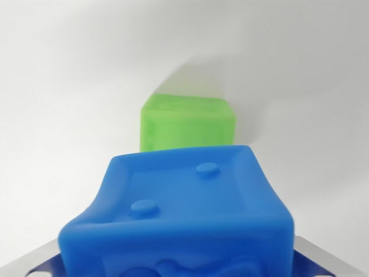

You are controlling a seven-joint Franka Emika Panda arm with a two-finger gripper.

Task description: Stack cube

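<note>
A soft-looking blue rubbery cube with two raised studs on its upper face (184, 213) fills the lower half of the wrist view, sitting between the metal fingers (323, 259) of the hand (184, 268), whose grey edges show at the bottom left and right corners. The hand appears clamped on the blue cube, since the block sits so close under the camera with the fingers flanking it; that is a judgement, as the contact points themselves are hidden.

Beyond it, a lime-green cube of the same rubbery material (188, 124) rests on the plain white counter (63, 86), casting a soft shadow behind and to the wrist view's right. The blue cube overlaps its lower edge in view, which suggests it is held roughly in line with the green one for stacking; whether it is above or short of it cannot be told.

Raised relief shows on the blue cube's front face, but nothing readable; no brand or label is visible.
</note>
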